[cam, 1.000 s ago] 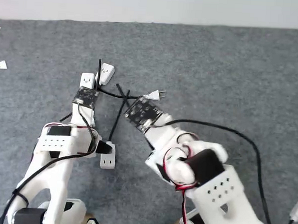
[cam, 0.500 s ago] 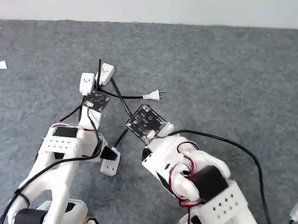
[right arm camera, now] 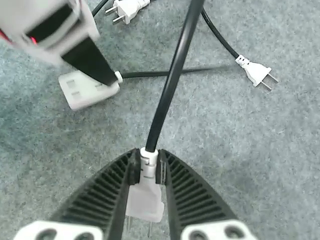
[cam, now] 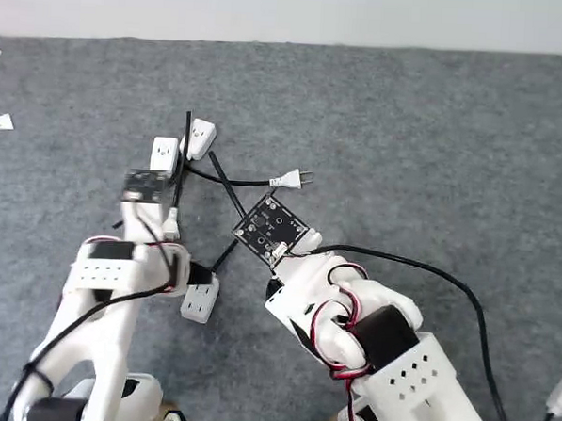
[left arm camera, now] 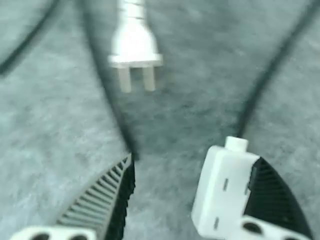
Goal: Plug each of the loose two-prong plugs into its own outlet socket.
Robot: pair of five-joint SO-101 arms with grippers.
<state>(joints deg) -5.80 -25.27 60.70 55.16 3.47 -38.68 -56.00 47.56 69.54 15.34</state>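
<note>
The right gripper (right arm camera: 147, 156) is closed tight on a white plug (right arm camera: 145, 200). Both ribbed fingers press its sides, and the two prongs stick out back toward the wrist. The plug's black cable (right arm camera: 175, 75) runs straight out from between the fingertips, over the grey carpet (cam: 436, 134).

The left gripper (left arm camera: 194, 164) stands wide open, low over the carpet. A white outlet socket (left arm camera: 222, 192) sits inside the gap, right up against one finger (left arm camera: 272, 195). It looks to be touching that finger, though the view there is too soft to be sure. The other finger is well clear of the socket, so nothing is clamped.

Just beyond the open jaws lies a second plug (left arm camera: 134, 47), loose on the carpet with its prongs pointing back at the gripper. A dark cable passes beside it.

Further out, a third plug (cam: 290, 180) lies loose on the carpet between the two arms, its prongs pointing away to the right side of the table. Its black lead trails back to the left, beyond the left gripper. Two other socket blocks rest on the carpet just beyond the left arm (cam: 108, 277).
</note>
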